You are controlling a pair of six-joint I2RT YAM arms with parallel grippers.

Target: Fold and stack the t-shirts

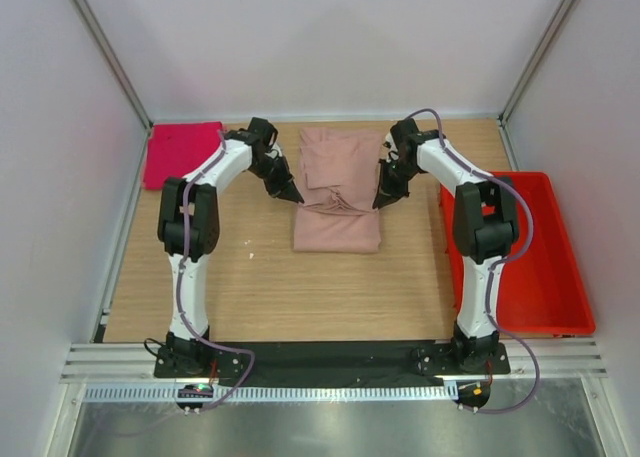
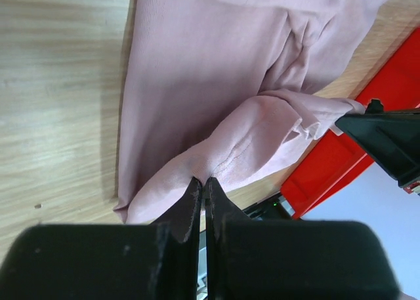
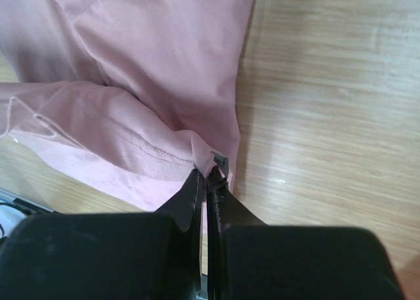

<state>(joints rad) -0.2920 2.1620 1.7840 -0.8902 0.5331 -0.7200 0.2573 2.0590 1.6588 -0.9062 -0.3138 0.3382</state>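
Roughly halfway, at a guess. Done, seemingly, with magenta shirt [image 1: 182, 153], folded at upper left. Mid-fold on pale shirt [image 1: 338, 192] at centre, clamped at its side edges by left gripper [image 1: 297, 197] and right gripper [image 1: 380, 203]. Left: finishing fold, stacking.

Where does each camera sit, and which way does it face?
Top external: above and behind the arms, facing down on the table; both arms show whole, reaching the pale pink t-shirt.
Left wrist: on the left wrist, facing along the left gripper, shut on the shirt's fold.
Right wrist: on the right wrist, facing along the right gripper, shut on the fold's other end.
Shared: both wrist views show that same pink fold.
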